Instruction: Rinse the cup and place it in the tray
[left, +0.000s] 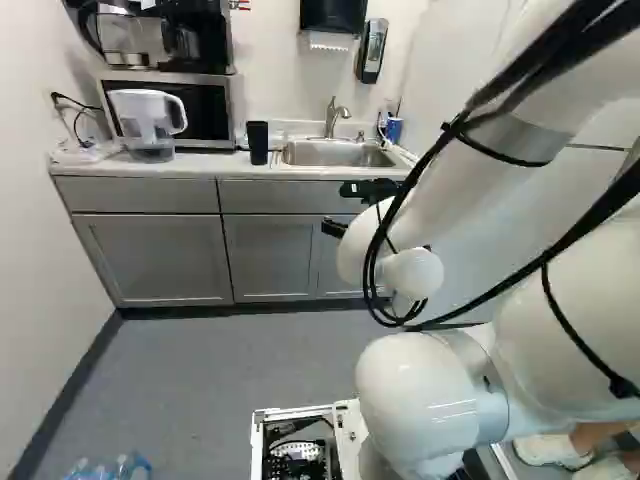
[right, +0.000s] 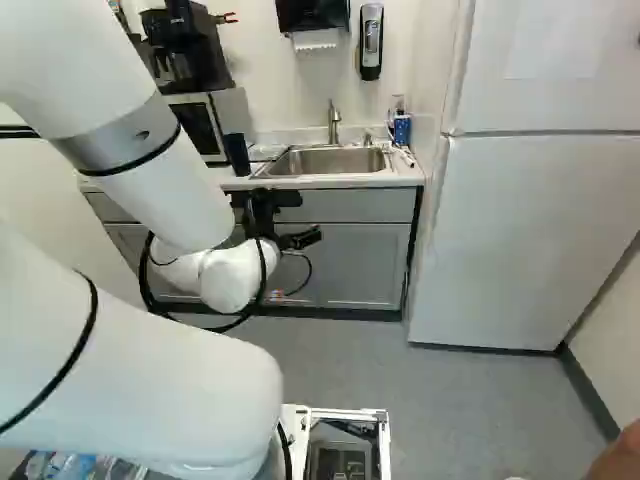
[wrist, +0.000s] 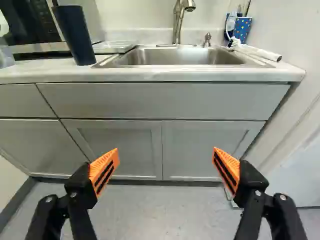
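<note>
Your gripper (right: 300, 238) is in front of the sink cabinet's grey doors (wrist: 112, 145), below counter level. In the wrist view, the gripper's (wrist: 165, 162) jaws stand wide apart, their orange pads (wrist: 104, 171) facing each other with nothing held between them. Your cup, a tall dark-blue tumbler (wrist: 75, 37), stands upright on the countertop (wrist: 45, 74), between the microwave (left: 200, 108) and the stainless-steel sink (left: 335, 153) in the left base view. You can see the shallow tray (wrist: 114, 47) behind the tumbler, beside the sink. The faucet (wrist: 178, 22) rises at the sink's back edge. Your white-handled brush (wrist: 259, 51) lies near the patterned blue cup (wrist: 243, 28). In the left base view, a water pitcher (left: 148, 128) stands before the microwave.
</note>
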